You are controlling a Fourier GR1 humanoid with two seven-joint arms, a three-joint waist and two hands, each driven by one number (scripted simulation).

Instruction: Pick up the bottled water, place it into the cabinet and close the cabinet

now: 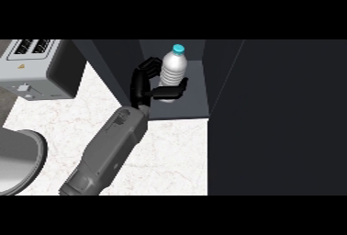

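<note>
One arm only showed in the head view: the left hand [143, 85] had its fingers and thumb curled round the lower body of the bottled water [173, 64]. The bottle stood upright, its blue cap on top, inside the open cabinet [196, 98], just to the right of the palm. The toaster [34, 64] stood well apart on the left of the marble counter [169, 151]. I judged the large dark panel [278, 119] on the right to be the door; the forearm in the opening would block its closing.
</note>
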